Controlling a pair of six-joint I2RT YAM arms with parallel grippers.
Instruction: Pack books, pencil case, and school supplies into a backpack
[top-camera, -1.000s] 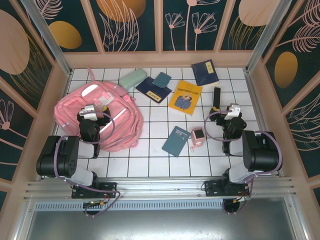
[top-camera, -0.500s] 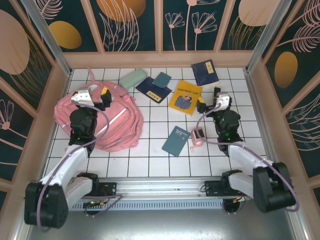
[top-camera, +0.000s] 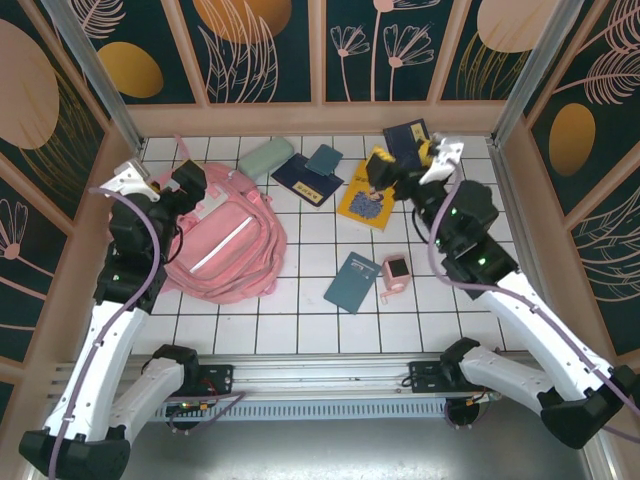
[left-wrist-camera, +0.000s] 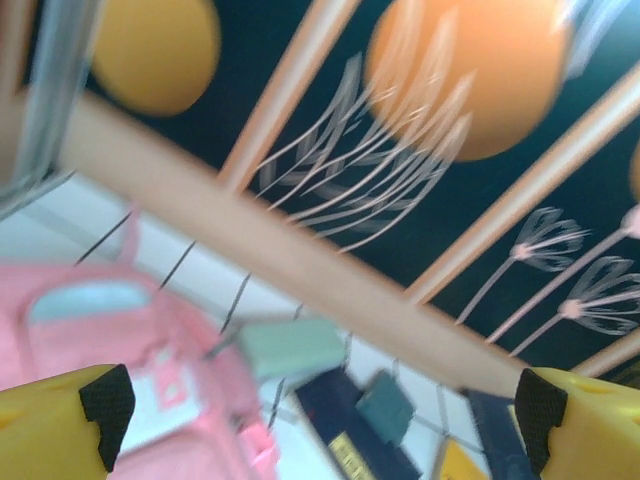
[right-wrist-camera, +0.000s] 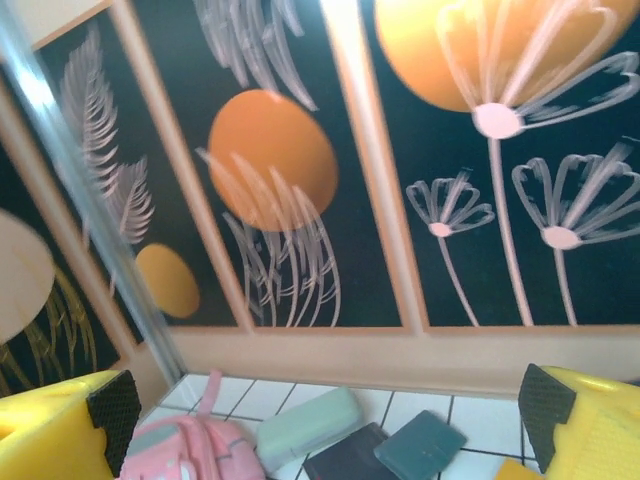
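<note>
Left gripper (top-camera: 192, 182) and right gripper (top-camera: 400, 162) both gape empty, one hovering over the far left edge of the backpack (top-camera: 228, 245), the other over the yellow book (top-camera: 365, 207) farther right, so the bag, seemingly shut, likely needs opening wide before any book is lifted.

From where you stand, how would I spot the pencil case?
Find the big pink backpack on the table's left. Just past its far right corner lies the pencil case. It is a pale mint-green rounded oblong; the book beside it is flat and navy.
</note>
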